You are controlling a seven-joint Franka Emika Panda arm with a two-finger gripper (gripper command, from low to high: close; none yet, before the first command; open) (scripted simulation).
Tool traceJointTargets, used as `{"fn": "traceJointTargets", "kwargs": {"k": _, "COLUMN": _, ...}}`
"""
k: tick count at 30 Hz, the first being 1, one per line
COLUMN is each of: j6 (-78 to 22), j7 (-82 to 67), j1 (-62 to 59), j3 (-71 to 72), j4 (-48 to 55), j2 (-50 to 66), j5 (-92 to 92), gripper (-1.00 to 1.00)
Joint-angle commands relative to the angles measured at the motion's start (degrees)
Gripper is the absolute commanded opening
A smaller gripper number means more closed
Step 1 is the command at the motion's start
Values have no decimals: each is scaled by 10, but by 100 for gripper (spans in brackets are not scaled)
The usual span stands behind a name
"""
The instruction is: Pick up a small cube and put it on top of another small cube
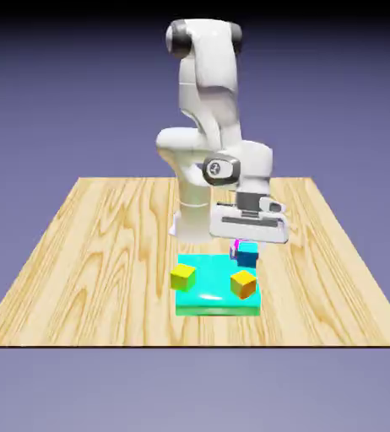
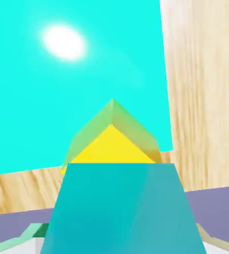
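Pale blue-violet, the backdrop (image 1: pixel 55 110) filled the space behind everything, darkening to black along the top of the exterior view. The wooden table (image 1: pixel 63 278) spread wide below it, its grain light and streaked. The white arm (image 1: pixel 207 76) rose from the far side and bent down toward the exterior view's right. A glossy turquoise slab (image 1: pixel 213 310) lay on the wood under the cubes, with a bright glare on its top.

The claw (image 2: pixel 120 238) was closed on the cyan cube (image 1: pixel 247 254), its two fingers parted only by the cube's width, one at either side of it. In the hand view that cube loomed large at the bottom, covering most of the finger tips. How high it hung could not be told.

The magenta cube (image 1: pixel 235 245) showed only as a sliver behind the cyan one, on the exterior view's left of it; whether the two touched was unclear. The yellow cube (image 1: pixel 182 278) sat at the slab's edge on the exterior view's left, and the orange cube (image 1: pixel 243 285) near its edge on the right, turned cornerwise. In the hand view, a yellow-topped block (image 2: pixel 112 148) showed past the held cube, partly hidden by it
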Motion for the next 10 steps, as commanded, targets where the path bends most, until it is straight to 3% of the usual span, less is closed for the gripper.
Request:
{"fn": "traceJointTargets", "kwargs": {"k": 1, "j6": 1, "j7": 20, "j1": -7, "j3": 3, "j4": 6, "j2": 9, "j5": -25, "gripper": -100}}
{"fn": "traceJointTargets", "kwargs": {"k": 9, "j6": 5, "j7": 168, "j1": -59, "j3": 28, "j4": 46, "j2": 77, "j5": -206, "gripper": -100}}
{"fn": "traceJointTargets", "kwargs": {"k": 10, "j6": 5, "j7": 168, "j1": -59, "j3": 28, "j4": 46, "j2": 77, "j5": -206, "gripper": 100}}
